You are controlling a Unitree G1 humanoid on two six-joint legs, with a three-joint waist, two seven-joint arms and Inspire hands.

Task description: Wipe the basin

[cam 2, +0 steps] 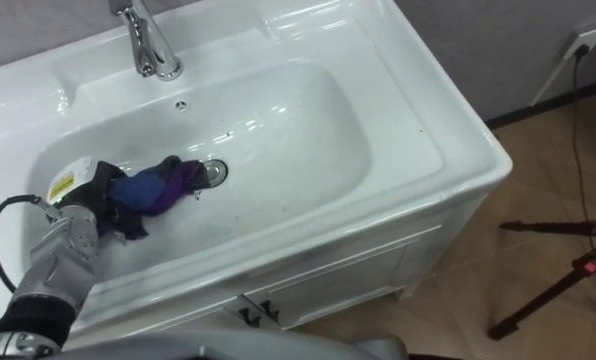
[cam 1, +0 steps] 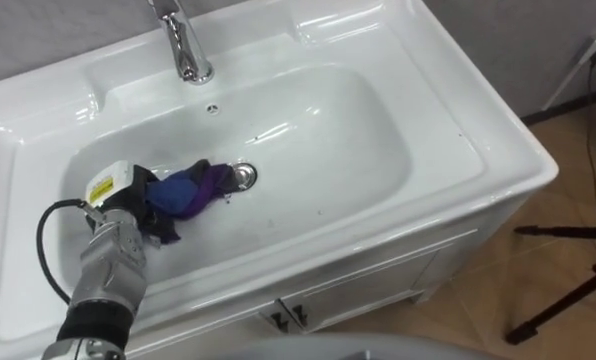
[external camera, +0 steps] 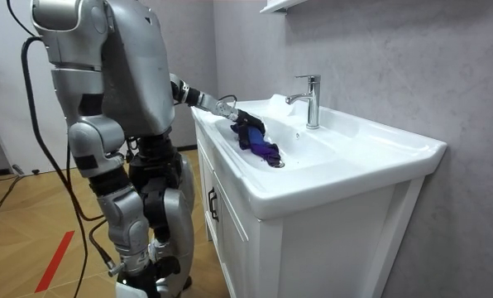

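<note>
So the robot's standing upright, facing the white ceramic basin (cam 1: 328,130) and close up against its front edge. Left arm is stretched out forward and reaches down into the bowl near its left end. The silver forearm runs pretty much straight into the wrist, no real bend there. Left hand (cam 1: 138,205) sits palm-down, with the dark fingers (cam 1: 156,222) curled round a bunched blue and purple rag (cam 1: 193,190).

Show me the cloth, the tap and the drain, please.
cloth (cam 1: 193,188): left eye view, its blue middle.
tap (cam 1: 182,45): left eye view, its upright stem.
drain (cam 1: 245,176): left eye view, its metal rim.
</note>
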